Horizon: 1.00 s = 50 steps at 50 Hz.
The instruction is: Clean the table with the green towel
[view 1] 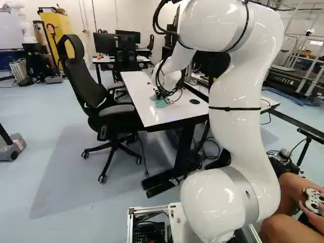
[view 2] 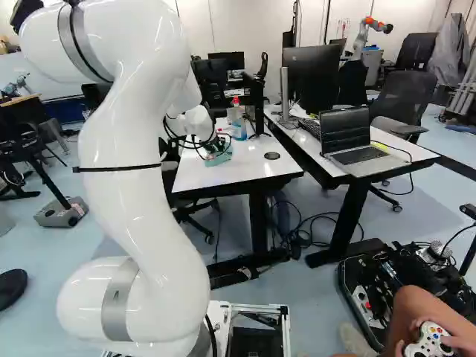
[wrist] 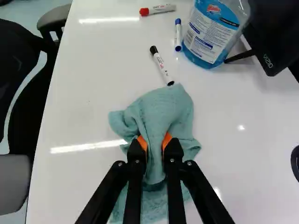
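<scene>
gripper: pinching green towel | towel bunched on table, toward near edge | black-capped marker just beside towel | bottle of blue liquid farther back

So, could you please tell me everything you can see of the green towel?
The towel is a pale blue-green, soft-looking cloth. The gripper is shut on it, with a bunched fold between the orange pads. The rest lies crumpled on the white table, spreading ahead of and under the gripper. A black-capped marker ends at the towel's edge; I cannot tell whether they touch.
</scene>
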{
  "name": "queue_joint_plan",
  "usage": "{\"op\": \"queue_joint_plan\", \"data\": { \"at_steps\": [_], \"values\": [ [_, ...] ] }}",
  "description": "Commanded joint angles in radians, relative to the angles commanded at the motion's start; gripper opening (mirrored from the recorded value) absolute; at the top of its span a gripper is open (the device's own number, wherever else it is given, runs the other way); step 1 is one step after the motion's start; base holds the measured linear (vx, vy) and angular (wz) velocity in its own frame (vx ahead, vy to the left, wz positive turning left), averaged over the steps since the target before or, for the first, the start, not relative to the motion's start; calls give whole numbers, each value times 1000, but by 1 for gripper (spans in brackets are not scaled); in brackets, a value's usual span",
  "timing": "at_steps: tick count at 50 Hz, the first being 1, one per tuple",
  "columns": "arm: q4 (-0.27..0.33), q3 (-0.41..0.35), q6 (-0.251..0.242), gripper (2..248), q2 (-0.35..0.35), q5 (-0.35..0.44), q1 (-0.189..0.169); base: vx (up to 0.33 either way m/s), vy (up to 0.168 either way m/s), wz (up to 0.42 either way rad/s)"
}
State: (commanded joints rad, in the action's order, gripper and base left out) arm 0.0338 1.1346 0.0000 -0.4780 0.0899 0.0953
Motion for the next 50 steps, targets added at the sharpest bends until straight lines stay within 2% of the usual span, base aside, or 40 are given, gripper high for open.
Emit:
{"op": "queue_joint_plan", "data": {
  "at_steps": [26, 50],
  "values": [
    [0, 30, 0, 53, -23, 0, 70, 0, 0, 0],
    [0, -34, 0, 53, 26, 0, 132, 0, 0, 0]
  ]
}}
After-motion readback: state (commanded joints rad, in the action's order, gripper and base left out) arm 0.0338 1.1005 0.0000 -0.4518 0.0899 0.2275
